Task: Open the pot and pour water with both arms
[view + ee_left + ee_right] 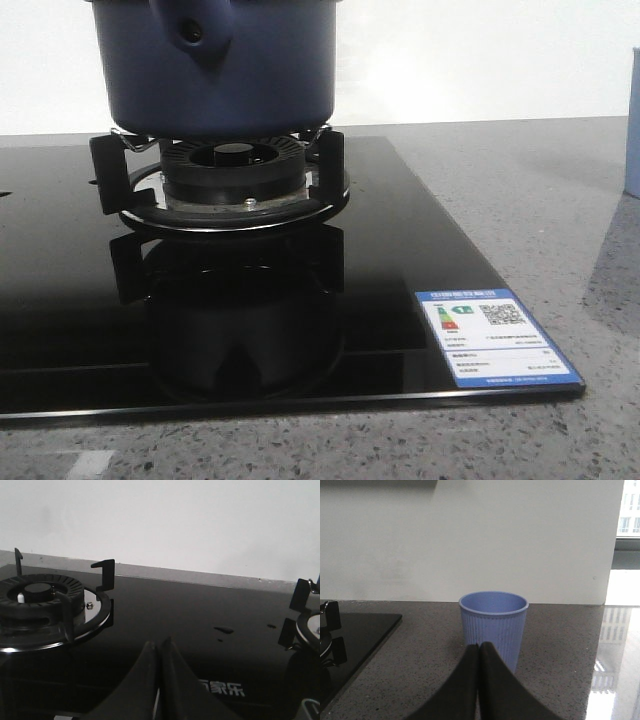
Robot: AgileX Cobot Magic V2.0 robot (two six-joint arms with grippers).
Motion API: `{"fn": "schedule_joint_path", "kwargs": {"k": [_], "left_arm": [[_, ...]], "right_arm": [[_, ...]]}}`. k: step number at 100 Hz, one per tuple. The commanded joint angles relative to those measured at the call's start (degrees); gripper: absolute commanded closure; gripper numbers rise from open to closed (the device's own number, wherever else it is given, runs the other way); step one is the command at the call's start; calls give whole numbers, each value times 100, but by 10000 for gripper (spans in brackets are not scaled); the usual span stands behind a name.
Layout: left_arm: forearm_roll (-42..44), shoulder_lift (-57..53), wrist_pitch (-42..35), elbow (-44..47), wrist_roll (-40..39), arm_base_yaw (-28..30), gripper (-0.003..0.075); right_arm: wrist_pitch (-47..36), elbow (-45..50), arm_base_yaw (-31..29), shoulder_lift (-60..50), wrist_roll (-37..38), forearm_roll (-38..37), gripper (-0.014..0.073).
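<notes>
In the front view we see the large round dark navy-blue pot (215, 65) with smooth matte walls standing on the black metal supports of a gas burner (235, 175). Its top is cut off by the frame, so we cannot tell what is in it or whether a lid is on. A navy handle mount with a round hole (190, 30) faces the camera. The burner sits on a glossy black glass cooktop (60, 300), which mirrors the pot and carries a blue and white energy label (495, 338) at its near right corner. The cooktop lies in a speckled grey stone counter (560, 190).

In the right wrist view we see a pale blue ribbed cup (493, 627) standing upright on the counter, beside the cooktop's edge. Its mouth is open, but we cannot see down to its bottom, so we cannot say what it contains.

Our left gripper (159, 652) has its two dark fingers pressed together, holding nothing, above the black glass between a second, bare burner (42, 602) and the edge of the pot's burner. The pot itself is out of that view.

Our right gripper (479, 652) also has its fingers closed against each other, empty, with the cup just behind the tips; we cannot tell whether they touch it. No gripper appears near the pot in the front view.
</notes>
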Motion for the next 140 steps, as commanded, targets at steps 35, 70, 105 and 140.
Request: {"fn": "schedule_joint_path", "kwargs": {"k": [35, 70, 105, 140], "left_arm": [[354, -171, -1137, 316, -170, -269, 741], [354, -171, -1164, 317, -170, -269, 741], [354, -171, -1164, 317, -170, -269, 741], [354, -171, -1164, 317, -170, -269, 741]], "right_arm": [[-140, -152, 5, 56, -6, -37, 636], [-140, -152, 5, 56, -6, -37, 636], [-140, -152, 5, 56, -6, -37, 636], [230, -152, 16, 56, -296, 935, 636]]}}
